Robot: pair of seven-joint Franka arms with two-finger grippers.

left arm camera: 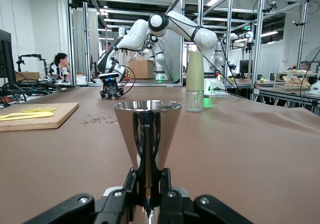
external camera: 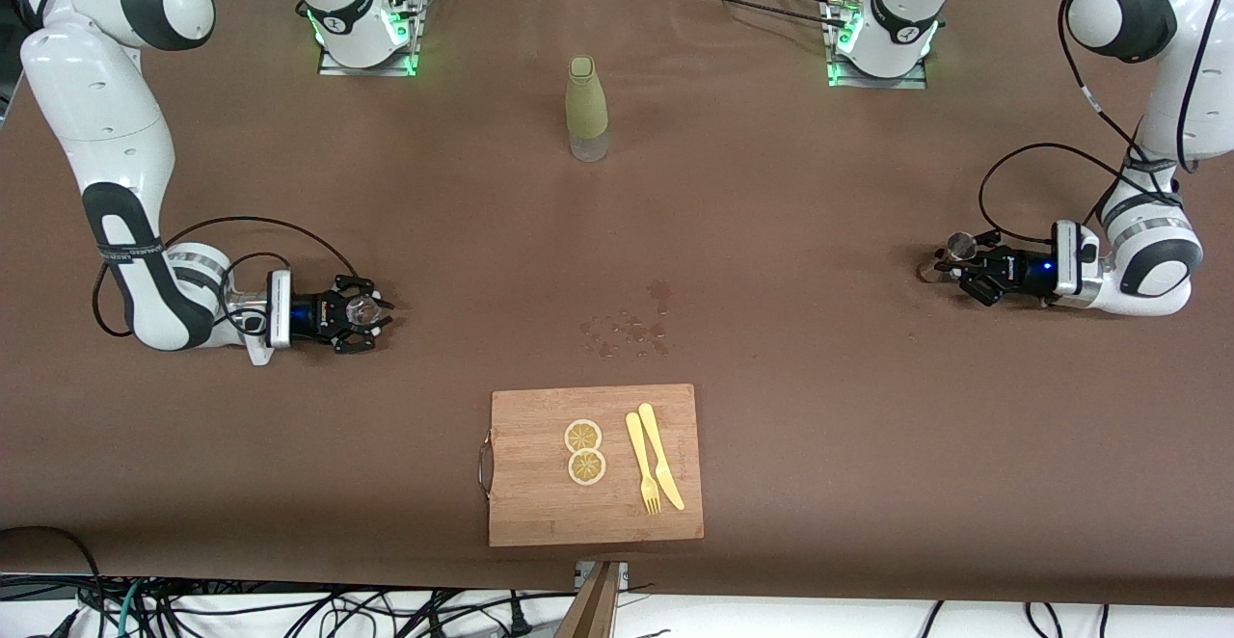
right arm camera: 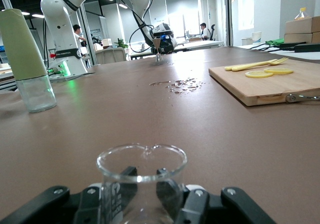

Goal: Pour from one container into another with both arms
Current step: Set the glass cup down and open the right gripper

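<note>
A shiny cone-shaped metal cup [external camera: 960, 246] is held upright just above the table at the left arm's end. My left gripper [external camera: 950, 262] is low over the table and is shut on its thin stem; the left wrist view shows the cup [left arm camera: 147, 129] rising just past the left gripper [left arm camera: 148, 176]. At the right arm's end a clear glass beaker [external camera: 362, 309] with a pouring lip stands on the table at my right gripper [external camera: 371, 311]. The right wrist view shows the beaker [right arm camera: 141, 159] directly at that gripper [right arm camera: 145, 184], and it looks empty.
A green-sleeved bottle with a clear base [external camera: 587, 110] stands mid-table between the two bases. Spilled drops [external camera: 627, 330] wet the brown cloth at the centre. Nearer the camera lies a wooden cutting board [external camera: 540, 513] with two lemon slices [external camera: 584, 451] and a yellow knife and fork [external camera: 654, 469].
</note>
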